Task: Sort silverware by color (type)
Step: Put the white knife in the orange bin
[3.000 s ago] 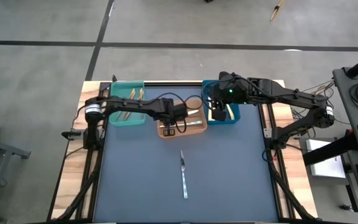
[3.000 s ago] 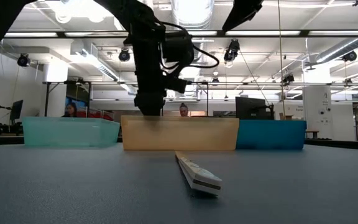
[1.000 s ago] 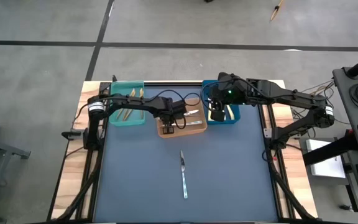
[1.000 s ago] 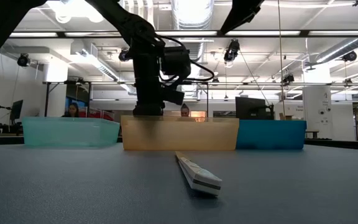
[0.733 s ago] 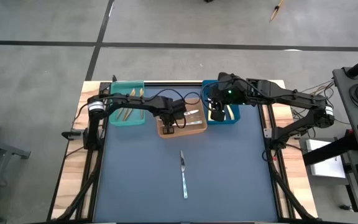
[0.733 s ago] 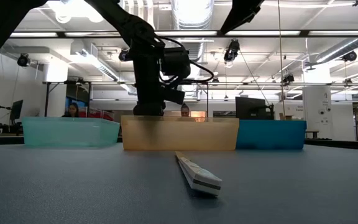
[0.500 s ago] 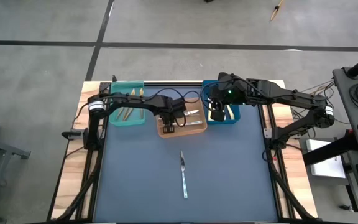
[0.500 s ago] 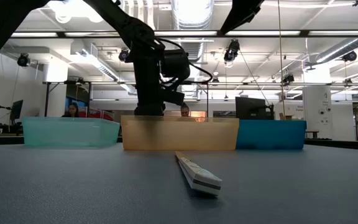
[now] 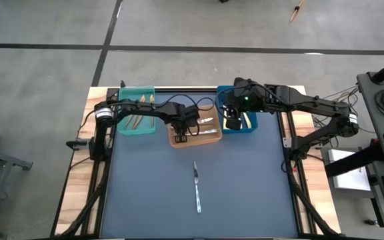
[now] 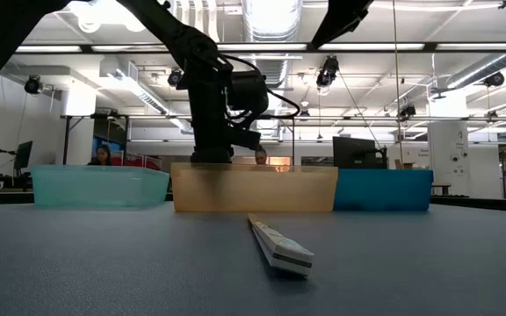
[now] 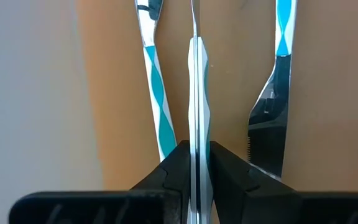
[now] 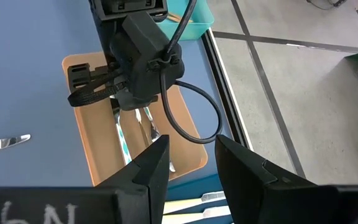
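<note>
Pinching silverware, left pincer

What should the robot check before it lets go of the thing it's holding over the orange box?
1. Left gripper fingers pinch a silver piece edge-on: ok.
2. That piece is over the orange bin, not the teal bin or the blue bin: ok.
3. Pieces already in the orange bin match: two silver ones, a slim handle and a knife, flank it: ok.
4. How high the piece hangs above the bin floor: cannot tell.
5. Right gripper is open, empty, above the blue bin, clear of the left arm: ok.
6. One knife on the mat is not yet sorted: not ok.
</note>
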Motion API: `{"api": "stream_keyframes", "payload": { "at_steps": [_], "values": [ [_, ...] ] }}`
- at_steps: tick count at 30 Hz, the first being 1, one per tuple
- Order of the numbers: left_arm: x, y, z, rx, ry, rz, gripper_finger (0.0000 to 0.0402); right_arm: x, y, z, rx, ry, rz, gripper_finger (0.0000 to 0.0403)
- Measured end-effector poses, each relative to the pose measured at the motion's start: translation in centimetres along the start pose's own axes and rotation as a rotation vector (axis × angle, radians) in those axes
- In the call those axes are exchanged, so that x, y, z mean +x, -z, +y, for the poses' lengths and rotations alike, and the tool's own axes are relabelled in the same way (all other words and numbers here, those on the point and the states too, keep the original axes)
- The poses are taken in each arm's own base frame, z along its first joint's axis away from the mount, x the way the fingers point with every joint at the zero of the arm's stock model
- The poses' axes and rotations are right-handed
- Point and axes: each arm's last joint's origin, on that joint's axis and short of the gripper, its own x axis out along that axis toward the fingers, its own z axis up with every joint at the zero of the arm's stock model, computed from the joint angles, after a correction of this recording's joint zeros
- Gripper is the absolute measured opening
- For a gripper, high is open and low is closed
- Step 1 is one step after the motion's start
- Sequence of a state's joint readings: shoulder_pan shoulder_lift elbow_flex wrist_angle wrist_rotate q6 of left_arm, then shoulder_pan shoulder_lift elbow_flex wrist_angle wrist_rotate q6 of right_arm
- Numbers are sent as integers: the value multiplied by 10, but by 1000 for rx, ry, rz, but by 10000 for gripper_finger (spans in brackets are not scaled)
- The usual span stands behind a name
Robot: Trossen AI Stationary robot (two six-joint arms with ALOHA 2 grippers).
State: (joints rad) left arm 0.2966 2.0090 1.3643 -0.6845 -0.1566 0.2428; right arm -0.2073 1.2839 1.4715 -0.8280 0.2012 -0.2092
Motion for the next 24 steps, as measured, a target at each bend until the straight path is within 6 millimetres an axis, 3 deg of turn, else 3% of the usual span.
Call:
{"api": "stream_keyframes", "payload": {
  "at_steps": [12, 24],
  "values": [
    [0, 0, 0, -8, 0, 4, 40, 0, 0, 0, 0, 0, 0, 121],
    [-4, -2, 2, -15, -17, 11, 99, 0, 0, 0, 1, 0, -1, 121]
  ]
}}
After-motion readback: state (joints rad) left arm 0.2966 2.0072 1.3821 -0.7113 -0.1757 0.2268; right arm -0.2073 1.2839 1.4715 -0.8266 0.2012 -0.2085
